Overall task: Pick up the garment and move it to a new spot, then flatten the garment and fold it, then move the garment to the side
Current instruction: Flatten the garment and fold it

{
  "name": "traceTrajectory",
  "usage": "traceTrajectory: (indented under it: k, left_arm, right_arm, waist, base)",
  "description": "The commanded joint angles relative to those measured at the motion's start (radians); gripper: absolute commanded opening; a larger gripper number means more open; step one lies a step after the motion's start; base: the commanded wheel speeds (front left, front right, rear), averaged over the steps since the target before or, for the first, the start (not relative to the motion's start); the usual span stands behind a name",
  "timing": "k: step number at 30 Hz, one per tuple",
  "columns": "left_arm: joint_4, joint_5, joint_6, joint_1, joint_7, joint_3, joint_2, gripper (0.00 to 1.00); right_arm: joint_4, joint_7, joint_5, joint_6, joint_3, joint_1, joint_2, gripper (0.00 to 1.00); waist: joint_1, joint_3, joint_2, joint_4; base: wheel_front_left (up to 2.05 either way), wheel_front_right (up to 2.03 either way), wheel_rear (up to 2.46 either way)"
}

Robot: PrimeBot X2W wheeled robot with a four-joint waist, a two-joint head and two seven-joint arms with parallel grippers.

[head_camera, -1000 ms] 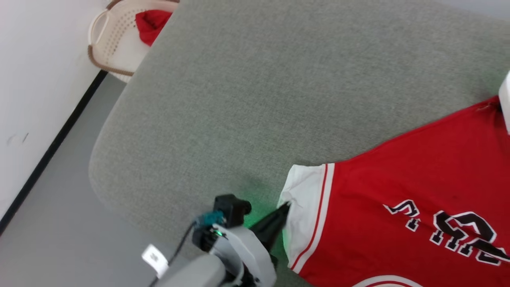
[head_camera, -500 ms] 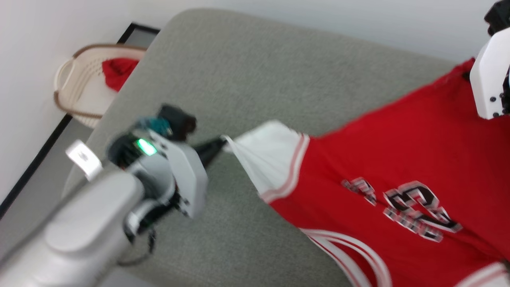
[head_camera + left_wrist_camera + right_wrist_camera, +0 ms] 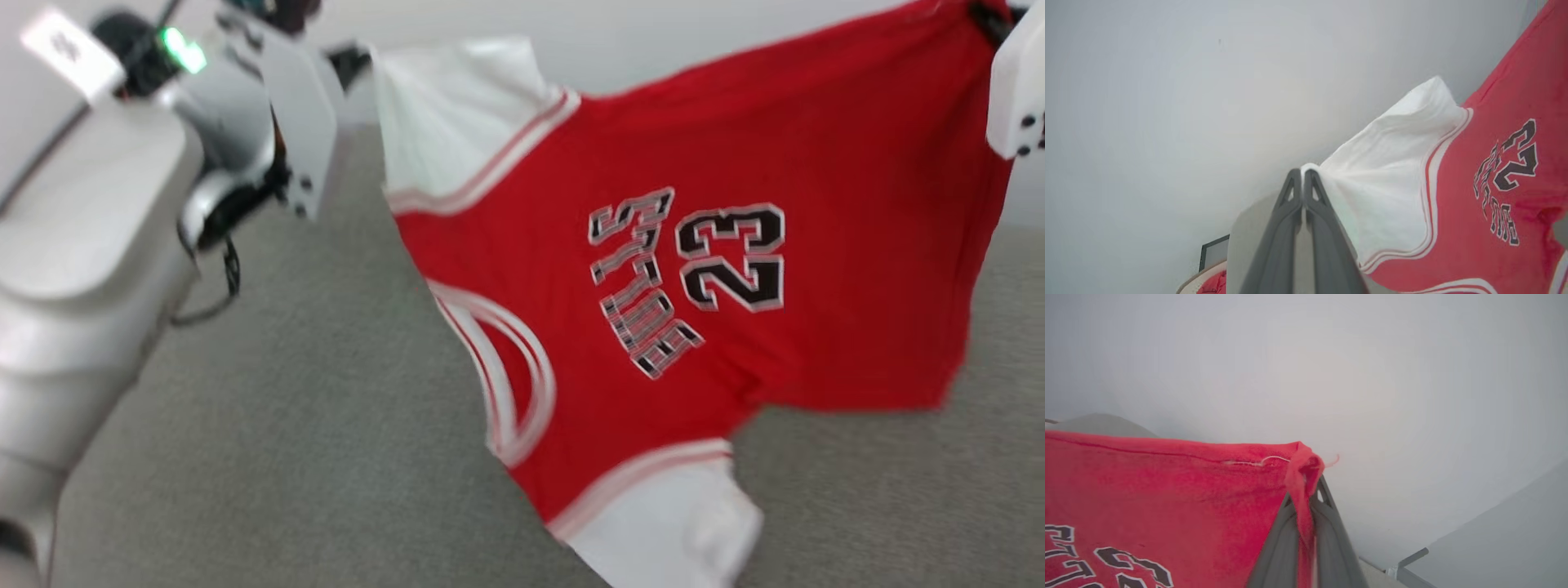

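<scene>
Two grippers, one garment (image 3: 702, 147) strung up between them, clear of the grey cushion (image 3: 269, 425) over most of its span. On the near side, the left gripper (image 3: 1302, 174) has its fingers pressed flat together, with the tip of a white sleeve (image 3: 1392, 183) pinched right at the ends; the sleeve cloth fans out wide from that pinch. On the far side, the right gripper (image 3: 1311, 492) is likewise closed tight, with a twisted hem corner (image 3: 1302, 473) caught between the fingers and trailing down over them. A loose white thread (image 3: 1257, 461) runs along the hem just beside the grip. The jersey hangs sideways, its top edge stretched fairly taut from sleeve to hem corner. The numerals (image 3: 731, 257) read 23, with a block of lettering next to them, turned on end. The striped neck trim (image 3: 522, 384) curves along the left-hand hanging edge. The other sleeve (image 3: 678, 531) droops lowest, and I cannot tell whether it brushes the cushion. The head view is soft with blur. The pale left forearm (image 3: 82, 245) is raised, with a green light (image 3: 181, 51) lit near the wrist. A plain pale wall (image 3: 1167, 81) stands behind everything. Low down past the cushion's edge are the rim of a basket (image 3: 1198, 278) and a small red cloth (image 3: 1213, 284) inside it.
</scene>
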Motion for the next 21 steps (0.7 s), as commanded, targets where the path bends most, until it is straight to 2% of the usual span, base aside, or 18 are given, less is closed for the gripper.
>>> traceTrajectory:
  k: [1, 10, 14, 17, 21]
  left_arm:
    - [0.042, 0.012, -0.005, -0.049, -0.014, 0.000, -0.013, 0.00]
    - [0.338, 0.029, -0.010, -0.263, -0.127, 0.023, -0.126, 0.00]
    - [0.452, 0.037, 0.008, -0.333, -0.205, 0.042, -0.166, 0.00]
    - [0.517, 0.050, 0.017, -0.381, -0.261, 0.046, -0.185, 0.00]
    - [0.581, 0.059, 0.020, -0.440, -0.335, 0.054, -0.202, 0.00]
  right_arm:
    - [0.027, -0.035, -0.021, -0.001, -0.016, -0.028, 0.021, 0.00]
    - [0.231, -0.185, -0.120, -0.001, -0.091, -0.157, 0.172, 0.00]
    - [0.309, -0.243, -0.153, -0.001, -0.120, -0.212, 0.231, 0.00]
    - [0.352, -0.268, -0.165, -0.001, -0.135, -0.240, 0.273, 0.00]
    - [0.381, -0.303, -0.183, -0.001, -0.145, -0.274, 0.299, 0.00]
  waist:
    - [0.0000, -0.052, 0.0000, -0.060]
    - [0.0000, -0.071, 0.0000, -0.127]
    - [0.0000, -0.071, 0.0000, -0.155]
    - [0.0000, -0.063, 0.0000, -0.172]
    - [0.0000, -0.038, 0.0000, -0.193]
  base:
    - [0.00, 0.00, 0.00]
    - [0.00, 0.00, 0.00]
    - [0.00, 0.00, 0.00]
    - [0.00, 0.00, 0.00]
    - [0.00, 0.00, 0.00]
